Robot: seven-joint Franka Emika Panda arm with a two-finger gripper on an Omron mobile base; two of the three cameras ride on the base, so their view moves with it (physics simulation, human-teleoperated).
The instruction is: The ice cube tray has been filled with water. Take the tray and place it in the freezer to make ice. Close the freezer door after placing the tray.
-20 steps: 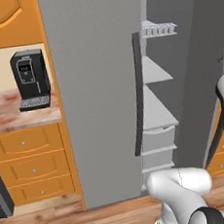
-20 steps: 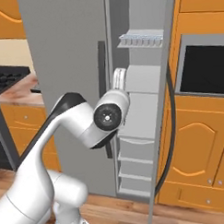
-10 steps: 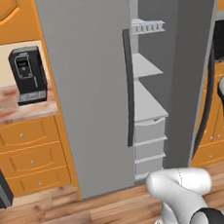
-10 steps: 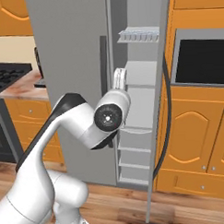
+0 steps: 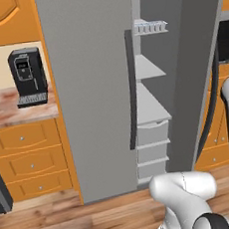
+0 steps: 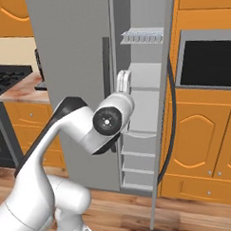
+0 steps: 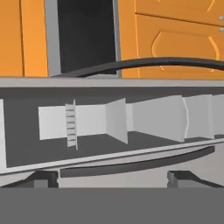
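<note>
The ice cube tray (image 5: 150, 26) lies on the top shelf inside the freezer (image 5: 91, 89), a pale grid with a white rim, also high in the right base view (image 6: 142, 36). The freezer door (image 5: 196, 68) stands swung open, its long dark handle (image 6: 172, 119) bowing outward. In the hand view, which is rolled sideways, my gripper (image 7: 113, 178) is open with nothing between its fingertips (image 7: 43, 177). It faces the open compartment from a distance, with the tray (image 7: 71, 124) edge-on among the shelves. My arm (image 6: 108, 120) reaches toward the opening.
A black coffee machine (image 5: 28, 75) stands on the counter left of the freezer, over orange drawers (image 5: 26, 161). A dark built-in oven (image 6: 207, 56) in orange cabinets sits to the right, close behind the open door. A stove (image 6: 6, 77) is at far left.
The whole picture has shifted slightly with the base, and a little more floor shows in front of the freezer. The gripper stays open, the tray stays on its shelf and the door stays open.
</note>
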